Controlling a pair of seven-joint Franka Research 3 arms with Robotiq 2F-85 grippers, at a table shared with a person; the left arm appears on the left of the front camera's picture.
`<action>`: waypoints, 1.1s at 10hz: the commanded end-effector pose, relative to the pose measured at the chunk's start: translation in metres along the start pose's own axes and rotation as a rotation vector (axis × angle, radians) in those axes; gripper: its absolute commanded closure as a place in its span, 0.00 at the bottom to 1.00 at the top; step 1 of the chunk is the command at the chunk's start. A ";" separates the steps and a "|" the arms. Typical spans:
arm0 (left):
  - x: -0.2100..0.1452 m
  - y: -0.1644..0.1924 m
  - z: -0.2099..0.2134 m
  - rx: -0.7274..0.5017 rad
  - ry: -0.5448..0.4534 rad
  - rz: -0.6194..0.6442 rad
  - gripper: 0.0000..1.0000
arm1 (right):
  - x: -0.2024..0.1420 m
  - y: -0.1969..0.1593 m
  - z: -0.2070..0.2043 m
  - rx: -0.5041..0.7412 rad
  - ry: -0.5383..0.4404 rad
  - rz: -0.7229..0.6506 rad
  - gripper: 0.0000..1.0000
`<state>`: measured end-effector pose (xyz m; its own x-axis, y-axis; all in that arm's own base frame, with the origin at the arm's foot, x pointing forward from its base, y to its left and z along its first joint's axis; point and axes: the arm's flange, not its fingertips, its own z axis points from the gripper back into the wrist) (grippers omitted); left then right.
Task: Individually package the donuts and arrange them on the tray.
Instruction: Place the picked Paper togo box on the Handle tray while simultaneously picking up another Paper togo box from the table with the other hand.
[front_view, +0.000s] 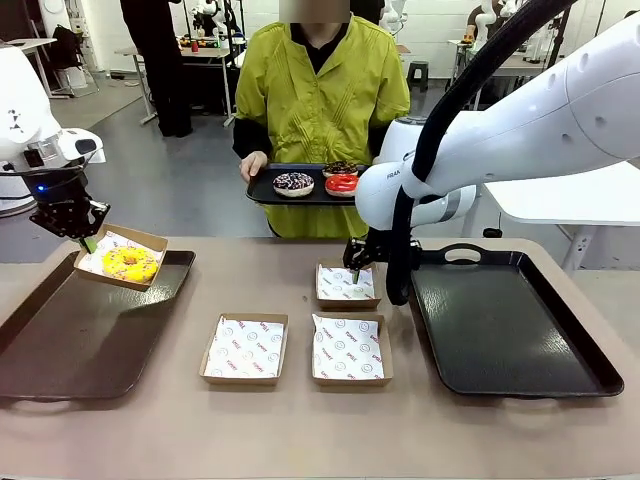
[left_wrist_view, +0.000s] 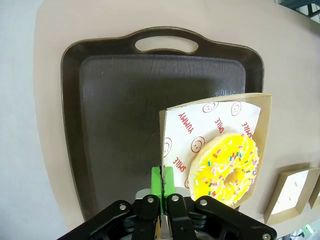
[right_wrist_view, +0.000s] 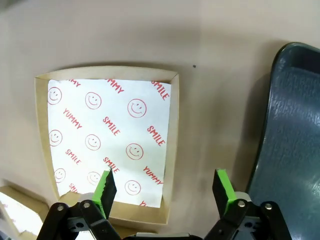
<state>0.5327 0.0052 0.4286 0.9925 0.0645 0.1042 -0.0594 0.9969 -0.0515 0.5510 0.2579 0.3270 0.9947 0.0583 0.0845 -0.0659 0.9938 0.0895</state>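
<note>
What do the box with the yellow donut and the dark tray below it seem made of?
The box: thin brown cardboard, matte, raw cut edges; its liner looks like white printed paper. The tray: probably dark moulded plastic, going by the pebbled, slightly shiny surface and cut-out handle.

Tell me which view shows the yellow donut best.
The left wrist view: the yellow donut sits close up, sprinkles clear, in its box, whose edge the left claw pinches. The front view has it small, far left. The right wrist view faces another box.
</note>
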 end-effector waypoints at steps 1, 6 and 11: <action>0.013 0.001 -0.005 0.006 -0.016 -0.027 0.99 | 0.010 0.003 -0.003 -0.034 -0.009 -0.007 0.00; 0.037 -0.009 -0.030 0.037 0.005 -0.080 0.99 | 0.010 0.002 0.000 -0.034 -0.014 -0.003 0.00; 0.044 -0.029 -0.046 0.027 0.041 -0.109 0.99 | 0.010 0.002 0.000 -0.040 -0.011 0.002 0.00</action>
<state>0.5773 -0.0174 0.3867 0.9970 -0.0169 0.0750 0.0190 0.9995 -0.0268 0.5546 0.2570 0.3285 0.9943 0.0575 0.0903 -0.0655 0.9940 0.0881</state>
